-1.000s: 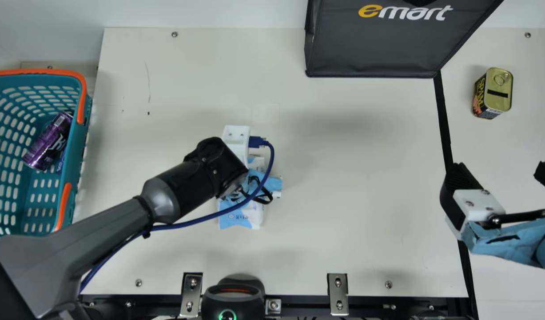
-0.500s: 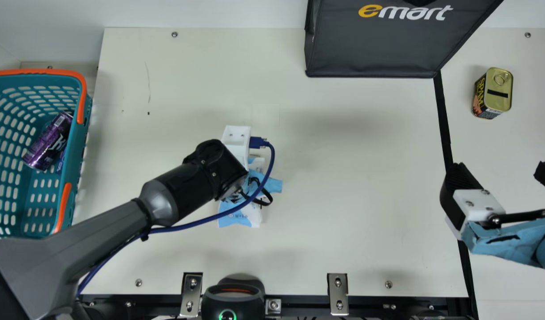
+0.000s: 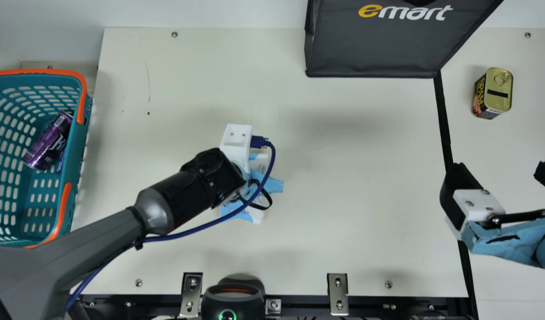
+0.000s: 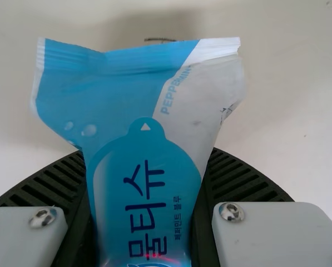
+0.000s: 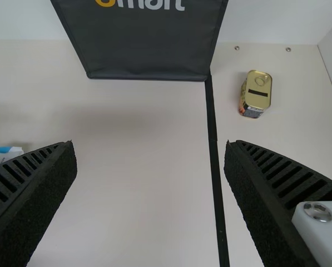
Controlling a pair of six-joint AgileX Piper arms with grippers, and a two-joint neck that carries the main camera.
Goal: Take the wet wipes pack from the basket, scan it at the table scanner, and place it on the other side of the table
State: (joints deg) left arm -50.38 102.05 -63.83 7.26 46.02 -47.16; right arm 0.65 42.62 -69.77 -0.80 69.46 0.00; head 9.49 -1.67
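Over the middle-left of the table in the main view is my left gripper (image 3: 272,185), seen from behind under its white camera mount, with its fingertips hidden. The blue and white wet wipes pack (image 3: 242,212) sticks out below and above it. In the left wrist view my left gripper (image 4: 146,167) is shut on the wet wipes pack (image 4: 121,83), a ribbed finger on each side; a faint red glow crosses the print low on the pack. At the main view's right edge my right gripper (image 3: 503,173) stands open and holds nothing; the right wrist view shows my right gripper (image 5: 150,150) likewise apart.
The scanner (image 3: 233,300) with a green ring sits at the front edge. A teal basket (image 3: 77,164) on the left holds a purple can (image 3: 48,141). A dark bag (image 3: 372,49) stands at the back, a yellow-lidded tin (image 3: 499,91) at the right beyond the black strip (image 3: 444,124).
The left wrist has shifted slightly toward the front left, its camera mount has tilted, and the pack's lower end shows a little farther back. The right arm has kept still.
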